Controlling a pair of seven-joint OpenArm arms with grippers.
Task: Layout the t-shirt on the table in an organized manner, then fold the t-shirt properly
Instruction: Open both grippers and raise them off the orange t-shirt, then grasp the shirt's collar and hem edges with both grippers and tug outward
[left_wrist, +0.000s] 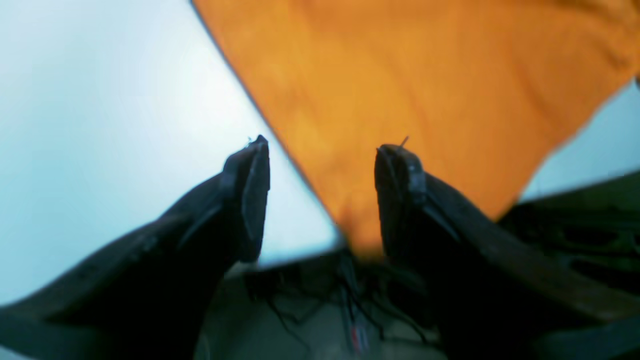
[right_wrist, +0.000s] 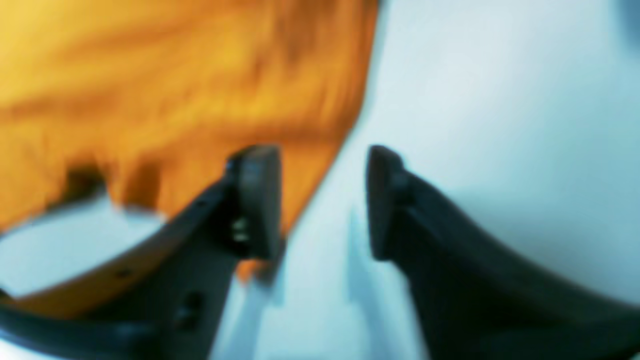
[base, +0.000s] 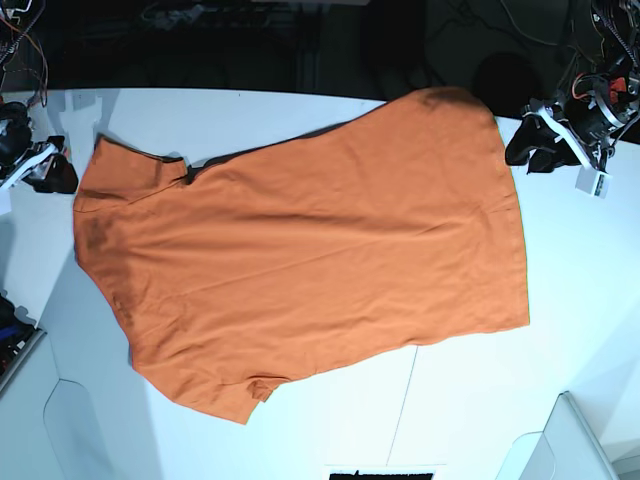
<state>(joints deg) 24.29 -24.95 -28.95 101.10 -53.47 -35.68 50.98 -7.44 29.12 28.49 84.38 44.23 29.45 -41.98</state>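
The orange t-shirt (base: 300, 250) lies spread flat across the white table (base: 300, 110), hem toward the right and collar end toward the left. One hem corner reaches the table's far edge. My left gripper (base: 530, 152) is open and empty beside that corner, just right of the shirt. In the left wrist view the shirt (left_wrist: 425, 90) runs between the open fingers of the left gripper (left_wrist: 325, 147). My right gripper (base: 55, 172) is open and empty at the shirt's left edge. In the right wrist view the right gripper (right_wrist: 320, 152) straddles the shirt's edge (right_wrist: 175, 90) over the table (right_wrist: 500, 100).
A thin dark seam (base: 405, 400) crosses the table's front. White raised pieces stand at the front corners (base: 575, 440) (base: 60, 430). Cables and dark equipment (left_wrist: 350, 310) lie beyond the far edge.
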